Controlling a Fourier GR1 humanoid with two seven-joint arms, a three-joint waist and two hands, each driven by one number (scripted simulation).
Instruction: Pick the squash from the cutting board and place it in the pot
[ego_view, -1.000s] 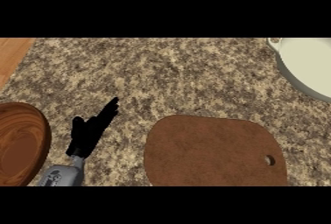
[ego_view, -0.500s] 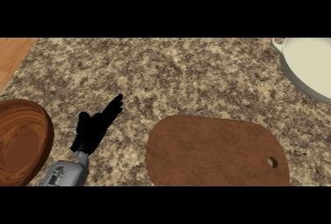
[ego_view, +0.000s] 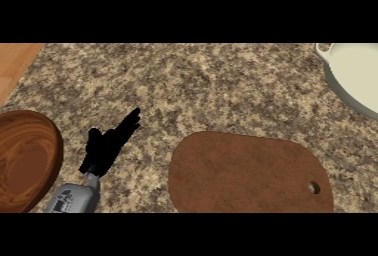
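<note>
At 5 o'clock, cutting board (ego_view: 247, 172), no squash on it. Squash not in sight anywhere. At 2 o'clock, pot (ego_view: 353, 75), only part shows. At 8 o'clock, left hand (ego_view: 107, 145), fingers straight, holding nothing. Cannot tell if job done.

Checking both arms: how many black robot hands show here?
1. The black left hand, fingers straight, is left of the brown rounded cutting board; the right hand is out of view.

Just beside the left hand (ego_view: 107, 147), on its left, the wooden plate (ego_view: 29, 160) runs off the left and lower edges. The hand's forearm (ego_view: 74, 200) is cut at the lower edge, as is the cutting board (ego_view: 247, 175) to its right. Far up-right, only part of the pot (ego_view: 354, 70) shows.
</note>
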